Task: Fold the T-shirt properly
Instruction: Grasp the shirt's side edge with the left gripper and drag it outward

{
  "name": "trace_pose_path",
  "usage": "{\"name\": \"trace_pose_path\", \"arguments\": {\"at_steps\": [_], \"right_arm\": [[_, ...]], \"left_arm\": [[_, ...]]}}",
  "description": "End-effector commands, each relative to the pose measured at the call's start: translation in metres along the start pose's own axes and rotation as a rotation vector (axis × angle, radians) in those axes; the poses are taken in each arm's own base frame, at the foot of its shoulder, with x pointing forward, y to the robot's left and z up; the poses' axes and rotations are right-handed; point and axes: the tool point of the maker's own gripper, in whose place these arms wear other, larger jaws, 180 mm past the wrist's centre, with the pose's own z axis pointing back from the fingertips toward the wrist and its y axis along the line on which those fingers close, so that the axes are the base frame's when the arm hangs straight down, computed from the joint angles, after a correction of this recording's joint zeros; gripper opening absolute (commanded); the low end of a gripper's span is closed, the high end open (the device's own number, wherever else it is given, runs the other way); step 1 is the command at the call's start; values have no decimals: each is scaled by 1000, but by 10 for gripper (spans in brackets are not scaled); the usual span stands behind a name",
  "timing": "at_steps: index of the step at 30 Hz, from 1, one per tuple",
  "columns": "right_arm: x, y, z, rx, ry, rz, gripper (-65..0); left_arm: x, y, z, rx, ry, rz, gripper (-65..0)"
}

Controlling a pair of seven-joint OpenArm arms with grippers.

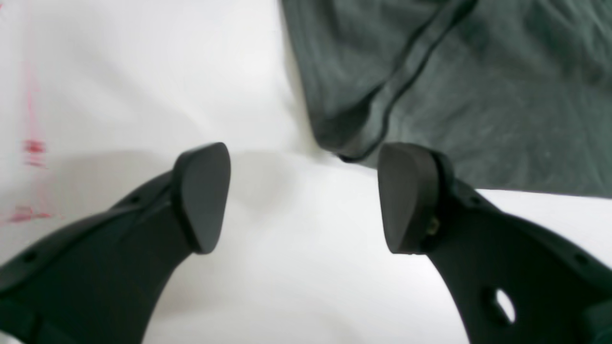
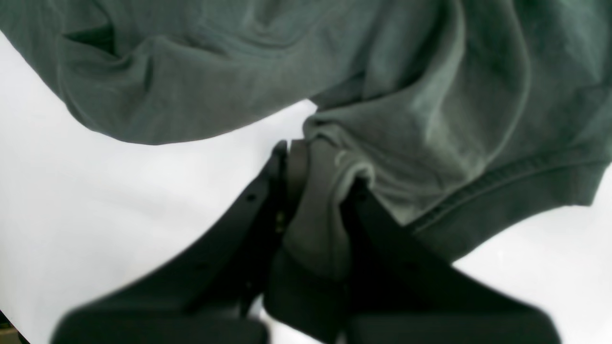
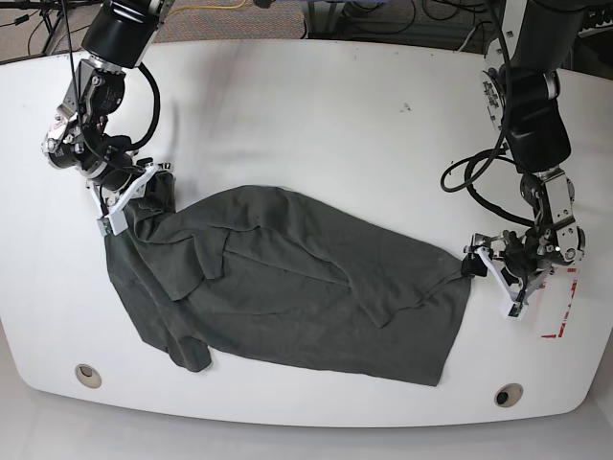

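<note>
Base view: right gripper (image 3: 158,182) at nine o'clock of the table (image 3: 316,96), jaws clamped on a bunched fold of the T-shirt (image 3: 297,287), lifting that corner off the surface. Seen from the right wrist camera, soft charcoal cloth pinched between the black fingers (image 2: 267,210), a stitched hem curving off toward four o'clock. Left gripper (image 3: 476,264) at three o'clock, fingers spread apart, nothing between the matte rounded pads (image 1: 203,196), poised just beside the shirt's hemmed corner. Garment sprawled diagonally across the table's middle, creased, one flap folded over. Glossy white tabletop with rounded corners, two round holes (image 3: 88,375) near the six o'clock edge, red marks (image 3: 560,321) near the left gripper. Black cables (image 3: 474,187) looping off the left arm.
</note>
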Motion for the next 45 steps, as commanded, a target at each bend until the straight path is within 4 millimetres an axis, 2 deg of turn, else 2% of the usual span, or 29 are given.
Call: {"name": "trace_pose_path", "arguments": {"at_steps": [1, 4, 11, 18, 20, 22, 24, 27, 28, 30, 38, 42, 45], "right_arm": [[19, -1, 6, 1, -57, 21, -650], [20, 0, 5, 3, -59, 20, -650], [18, 5, 2, 15, -59, 10, -650], [18, 6, 2, 16, -60, 9, -650], [18, 6, 2, 16, -60, 9, -650], [18, 6, 2, 16, -60, 9, -650], [19, 6, 2, 16, -61, 10, -650], [19, 6, 2, 16, -61, 10, -650], [19, 6, 2, 16, -61, 10, -650], [19, 6, 2, 16, -61, 10, -650], [19, 6, 2, 16, -61, 10, -650], [18, 6, 2, 15, -59, 10, -650], [17, 6, 2, 15, -56, 9, -650]], "left_arm": [[33, 9, 6, -1, -93, 34, -196], [30, 9, -1, -25, -93, 85, -197], [23, -6, -20, -98, -67, 156, -197], [21, -33, -32, -153, -54, 165, -212], [21, -37, -33, -159, -53, 166, -257], [20, -40, -35, -165, -50, 169, -332], [19, -40, -35, -165, -49, 170, -458], [13, -40, -35, -164, -39, 172, -606], [9, -41, -36, -164, -33, 174, -642], [4, -40, -35, -158, -27, 171, -650], [-26, -19, -11, -73, 15, 113, -650], [-48, 8, 16, 25, 51, 87, -650], [-62, 21, 33, 79, 82, 70, -650]]}}
